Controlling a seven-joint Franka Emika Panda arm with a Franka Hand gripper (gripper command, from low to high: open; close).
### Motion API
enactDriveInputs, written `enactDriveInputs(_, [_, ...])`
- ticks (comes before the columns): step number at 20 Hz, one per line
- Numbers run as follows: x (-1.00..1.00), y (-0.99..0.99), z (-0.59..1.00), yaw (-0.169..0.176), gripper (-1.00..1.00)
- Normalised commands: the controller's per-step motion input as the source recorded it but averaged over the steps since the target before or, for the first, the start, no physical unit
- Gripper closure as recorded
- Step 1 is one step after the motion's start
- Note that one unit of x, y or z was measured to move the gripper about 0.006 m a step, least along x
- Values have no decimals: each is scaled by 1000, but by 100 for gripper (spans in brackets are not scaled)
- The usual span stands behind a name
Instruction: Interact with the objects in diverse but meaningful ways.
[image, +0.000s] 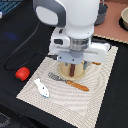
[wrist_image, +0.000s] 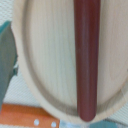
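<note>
Brown sausage stick (wrist_image: 86, 60) lies along the tan plate (wrist_image: 45, 50), its tip at six o'clock overhanging the rim, the gripper (image: 73, 64) low above it; the jaws stand apart. A descent off the stick's centreline could roll it off the plate toward the knife (wrist_image: 27, 117).
</note>
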Motion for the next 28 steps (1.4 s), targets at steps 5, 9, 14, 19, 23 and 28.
enactDriveInputs(5, [-714,-311,-6,-75,-100])
enactDriveInputs(9, [-857,-243,-145,-93,-100])
enactDriveInputs(14, [-865,-248,-2,-100,-100])
enactDriveInputs(19, [-849,-226,111,-102,-100])
enactDriveInputs(23, [-965,-172,8,-77,-100])
enactDriveInputs(28, [-1000,-119,0,-56,-100])
